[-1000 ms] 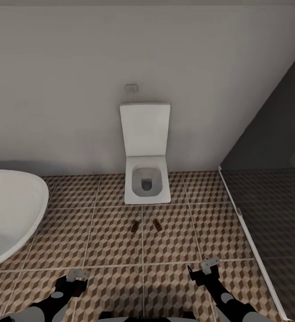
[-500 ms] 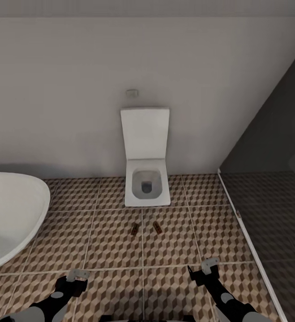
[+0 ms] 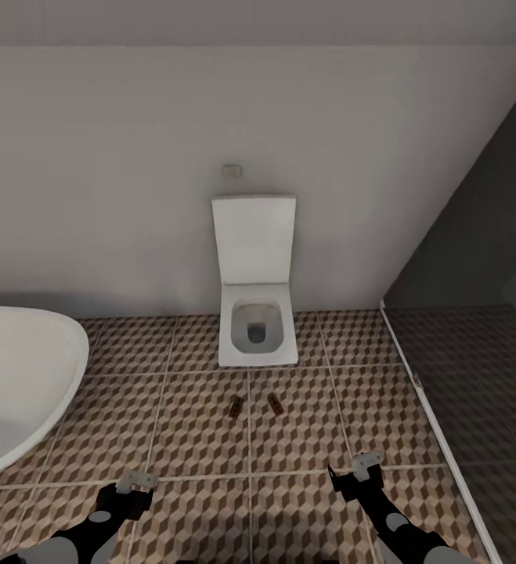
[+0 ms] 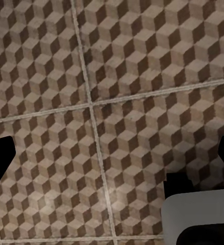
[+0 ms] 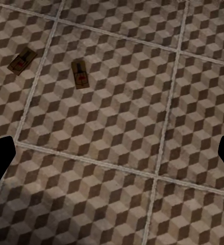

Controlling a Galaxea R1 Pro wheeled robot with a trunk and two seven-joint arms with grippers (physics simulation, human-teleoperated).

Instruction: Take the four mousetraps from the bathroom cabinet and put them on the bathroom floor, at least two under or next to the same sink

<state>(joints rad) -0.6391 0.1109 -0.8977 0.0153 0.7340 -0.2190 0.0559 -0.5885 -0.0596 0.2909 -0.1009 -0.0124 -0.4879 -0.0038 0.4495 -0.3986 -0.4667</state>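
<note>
Two mousetraps lie flat on the cube-patterned floor [image 3: 195,439] just in front of the toilet [image 3: 256,333], side by side but apart: the left trap [image 3: 235,406] sits on one tile near a grout line, the right trap [image 3: 274,403] on the next tile. From the right wrist both appear again, one trap [image 5: 80,74] angled and the other trap [image 5: 22,61] beyond a grout line. The toilet stands against the white wall [image 3: 132,172] with its lid up. The bathtub [image 3: 15,384] curves in at the left; a darker grey tiled area [image 3: 485,376] lies to the right. The left gripper [image 3: 135,486] and right gripper [image 3: 359,470] hover low over the floor, both spread wide and holding nothing
</note>
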